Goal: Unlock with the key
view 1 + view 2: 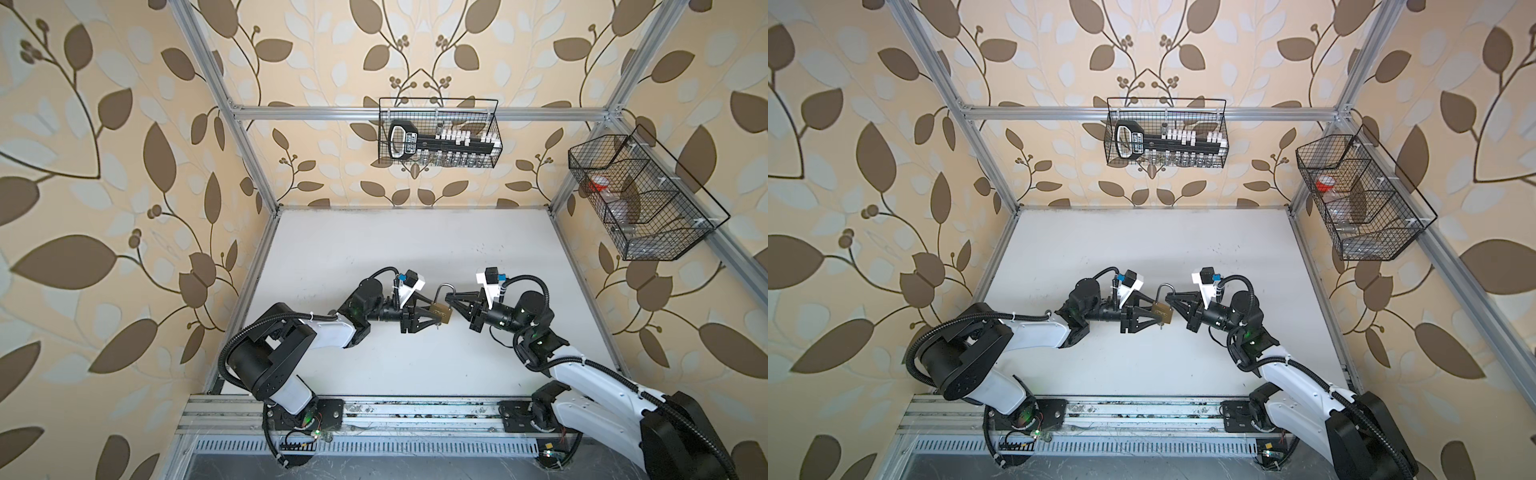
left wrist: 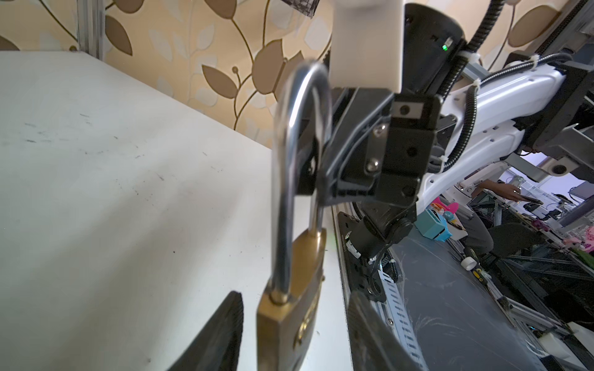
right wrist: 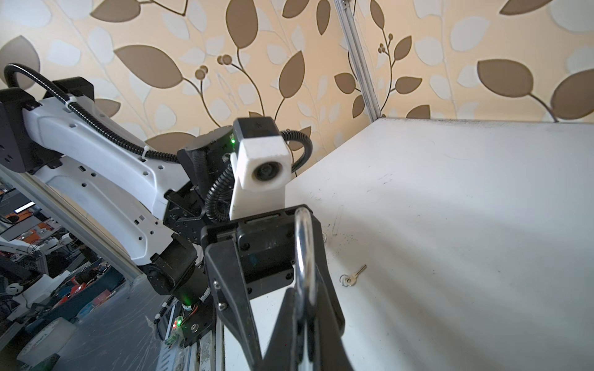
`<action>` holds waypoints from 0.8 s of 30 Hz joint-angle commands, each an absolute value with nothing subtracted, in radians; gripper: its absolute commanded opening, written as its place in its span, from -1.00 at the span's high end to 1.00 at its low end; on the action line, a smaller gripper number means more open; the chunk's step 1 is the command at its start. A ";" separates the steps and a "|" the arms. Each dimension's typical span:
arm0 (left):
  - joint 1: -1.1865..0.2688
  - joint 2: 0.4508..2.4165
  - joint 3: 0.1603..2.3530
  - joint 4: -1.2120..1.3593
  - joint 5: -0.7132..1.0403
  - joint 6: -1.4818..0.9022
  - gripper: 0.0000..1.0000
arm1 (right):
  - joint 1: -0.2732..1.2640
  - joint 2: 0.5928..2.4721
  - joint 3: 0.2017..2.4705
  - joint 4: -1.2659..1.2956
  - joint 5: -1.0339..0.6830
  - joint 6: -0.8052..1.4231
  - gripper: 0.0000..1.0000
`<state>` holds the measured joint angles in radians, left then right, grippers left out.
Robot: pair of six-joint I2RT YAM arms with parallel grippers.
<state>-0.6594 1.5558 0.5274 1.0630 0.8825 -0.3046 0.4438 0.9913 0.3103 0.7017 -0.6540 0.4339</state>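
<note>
A brass padlock [image 1: 442, 314] [image 2: 289, 321] with a silver shackle [image 2: 289, 144] hangs above the white table [image 1: 415, 249]. My right gripper [image 1: 448, 297] [image 3: 302, 298] is shut on the shackle [image 3: 303, 244] and carries the lock. My left gripper [image 1: 436, 312] [image 2: 294, 294] is open, with its fingers [image 2: 221, 334] on either side of the brass body. In the left wrist view a gap shows on each side. The small silver key [image 3: 352, 276], on a ring, lies loose on the table beyond the left gripper, held by neither.
A wire basket [image 1: 438, 133] with a black and white tool hangs on the back wall. A second wire basket [image 1: 640, 199] hangs on the right frame. The arm bases sit on a metal rail [image 1: 374, 411] along the table's front edge.
</note>
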 commanded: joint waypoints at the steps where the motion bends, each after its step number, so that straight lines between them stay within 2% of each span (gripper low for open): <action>1: -0.652 1.576 0.509 1.275 0.899 -0.370 -0.05 | 0.452 0.995 0.361 0.764 -0.652 0.417 1.00; 6: -0.652 1.635 0.524 1.371 0.928 -0.448 0.13 | 0.453 0.974 0.356 0.747 -0.621 0.413 1.00; 10: -0.652 1.666 0.540 1.383 0.948 -0.470 0.10 | 0.448 0.949 0.353 0.732 -0.596 0.412 1.00; 17: -0.649 1.661 0.540 1.383 0.945 -0.473 0.22 | 0.436 0.948 0.349 0.736 -0.590 0.425 1.00; 19: -0.649 1.663 0.538 1.388 0.942 -0.475 0.39 | 0.436 0.956 0.351 0.737 -0.593 0.425 1.00; 22: -0.649 1.664 0.536 1.401 0.932 -0.487 0.81 | 0.438 0.956 0.350 0.735 -0.590 0.426 1.00; 24: -0.648 1.664 0.537 1.403 0.926 -0.488 0.94 | 0.436 0.951 0.352 0.728 -0.579 0.422 1.00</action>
